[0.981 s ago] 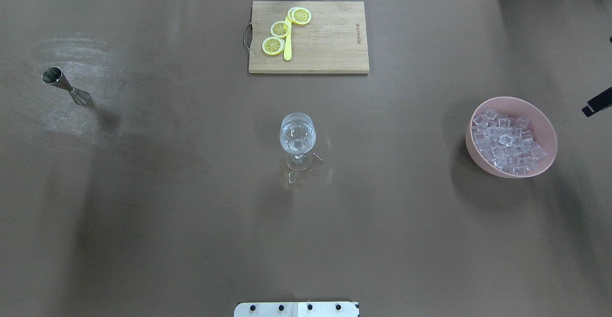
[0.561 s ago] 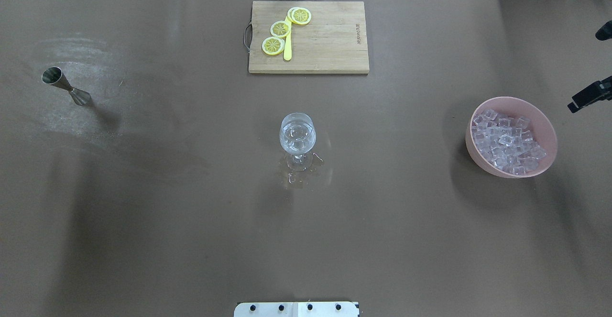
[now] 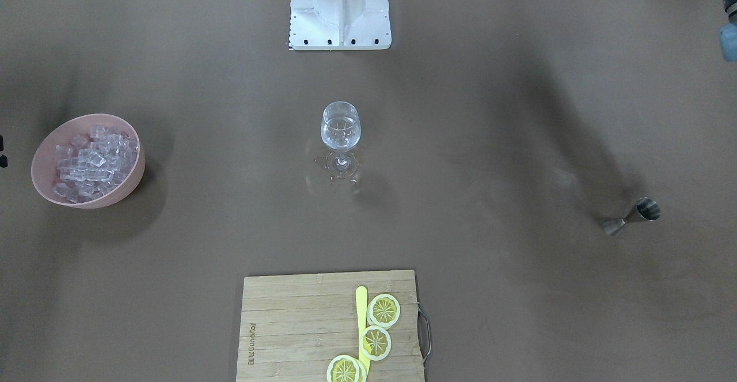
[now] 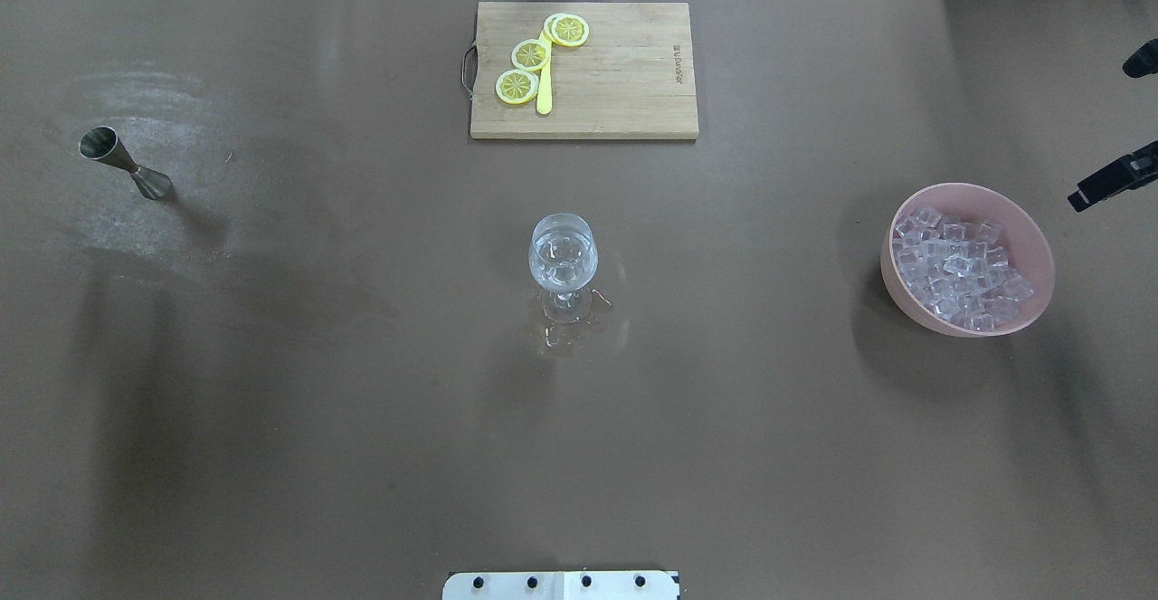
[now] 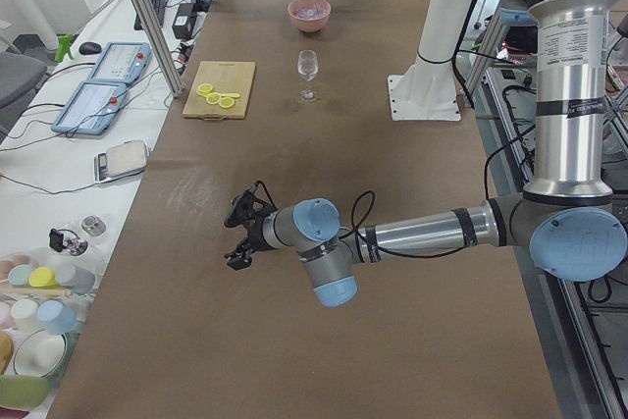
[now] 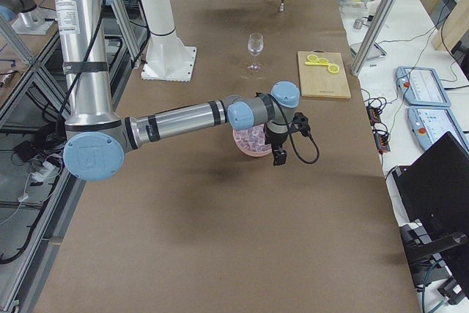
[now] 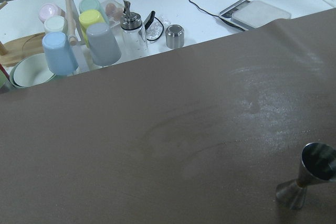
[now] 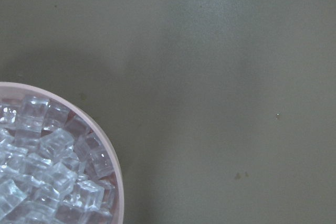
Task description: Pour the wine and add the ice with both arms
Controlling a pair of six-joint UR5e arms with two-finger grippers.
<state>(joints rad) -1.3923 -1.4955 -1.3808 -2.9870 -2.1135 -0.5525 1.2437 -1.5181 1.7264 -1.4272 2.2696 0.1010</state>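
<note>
Pink bowl (image 4: 1027, 224) heaped with ice (image 4: 959, 270) | wine glass (image 4: 562, 252) seems to hold a few cubes, wine unclear | left gripper (image 5: 235, 237), right gripper (image 6: 278, 157): both spread wide

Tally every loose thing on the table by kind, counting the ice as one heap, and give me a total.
Wine glass: 1
Pink bowl: 1
Ice heap: 1
Steel jigger: 1
Wooden cutting board: 1
Lemon slices: 3 plainly visible
Yellow stick: 1
Total: 9
</note>
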